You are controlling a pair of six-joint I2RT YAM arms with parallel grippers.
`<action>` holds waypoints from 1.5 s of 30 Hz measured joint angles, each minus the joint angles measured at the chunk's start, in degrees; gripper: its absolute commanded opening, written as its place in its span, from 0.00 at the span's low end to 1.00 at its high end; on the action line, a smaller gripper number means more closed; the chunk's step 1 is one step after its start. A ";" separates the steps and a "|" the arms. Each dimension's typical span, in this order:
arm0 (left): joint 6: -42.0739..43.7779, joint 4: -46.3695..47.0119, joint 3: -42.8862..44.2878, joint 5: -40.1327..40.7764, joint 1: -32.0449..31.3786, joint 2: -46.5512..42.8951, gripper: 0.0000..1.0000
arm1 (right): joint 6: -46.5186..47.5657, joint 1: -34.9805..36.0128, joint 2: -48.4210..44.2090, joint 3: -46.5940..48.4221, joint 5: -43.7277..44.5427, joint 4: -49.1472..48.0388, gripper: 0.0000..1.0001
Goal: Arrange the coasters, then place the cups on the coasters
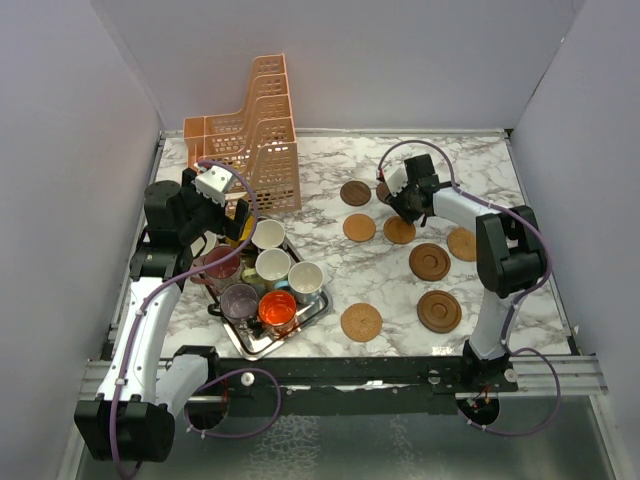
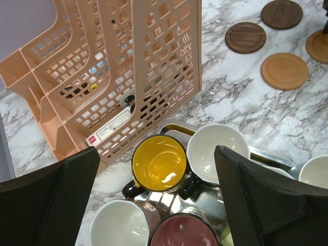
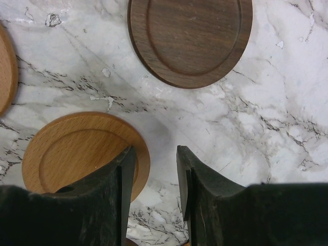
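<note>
The right gripper (image 3: 156, 159) hangs low over the marble worktop (image 3: 266, 128), toward the far right corner. Its two fingers stand narrow, with only bare marble seen between the tips, so it holds nothing. A tan coaster (image 3: 77, 148) lies flat, partly under one of the fingers. A dark coaster (image 3: 189, 41) lies just ahead of the tips and apart from them. The other coasters (image 1: 429, 261) lie flat over the right half of the worktop, each apart from its neighbour. The left gripper (image 2: 156, 154) is spread wide above the silver tray (image 2: 177, 127), which sits near the left edge of the worktop, and it also grips nothing. The yellow cup (image 2: 160, 163) stands upright directly below the gap between its fingers. A white cup (image 2: 215, 151) stands just beside the yellow one, and a maroon cup (image 2: 184, 230) is on its near side. The remaining cups (image 1: 272, 264) stand crowded together in the same tray, which is beside the orange file rack (image 2: 118, 66).
</note>
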State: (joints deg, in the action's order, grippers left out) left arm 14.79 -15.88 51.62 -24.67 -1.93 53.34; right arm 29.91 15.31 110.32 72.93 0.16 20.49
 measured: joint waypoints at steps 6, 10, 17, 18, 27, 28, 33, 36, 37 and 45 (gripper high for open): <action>0.04 0.00 -0.02 -0.02 0.00 -0.37 0.99 | -0.37 0.00 0.20 0.57 0.00 0.76 0.39; 0.04 0.00 -0.09 -0.02 0.00 -0.57 0.99 | -1.14 0.00 0.17 1.14 -0.33 2.54 0.40; 0.07 -0.02 -0.11 -0.04 0.00 -0.61 0.99 | -2.91 0.00 -1.42 3.30 -5.68 6.67 0.40; 0.07 -0.02 -0.11 -0.07 0.00 -0.61 0.99 | -3.17 0.00 -1.99 3.58 -6.71 7.02 0.40; 0.09 -0.02 -0.26 -0.28 0.00 -0.98 0.99 | -5.97 1.03 -3.26 6.56 -15.67 8.96 0.40; 0.07 -0.02 -0.33 -0.33 0.00 -1.05 0.99 | -6.27 1.31 -3.23 6.71 -16.44 9.16 0.40; 0.09 -0.02 -0.44 -0.46 0.00 -1.31 0.99 | -6.97 2.16 -3.67 5.97 -17.64 9.20 0.40; 0.11 -0.04 -0.44 -0.48 0.00 -1.31 0.99 | -7.08 2.12 -6.23 1.84 -16.17 9.20 0.41; 0.11 -0.02 -0.44 -0.48 0.00 -1.31 0.99 | -7.08 2.05 -7.41 0.20 -15.47 9.44 0.41; 0.13 -0.02 -0.44 -0.76 -0.02 -1.31 0.99 | -6.23 -1.44 -18.25 -9.92 -12.59 10.54 0.41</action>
State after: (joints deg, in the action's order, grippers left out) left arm 14.92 -15.90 51.18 -25.43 -1.96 52.03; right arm 23.68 13.87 92.07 63.00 -12.43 31.03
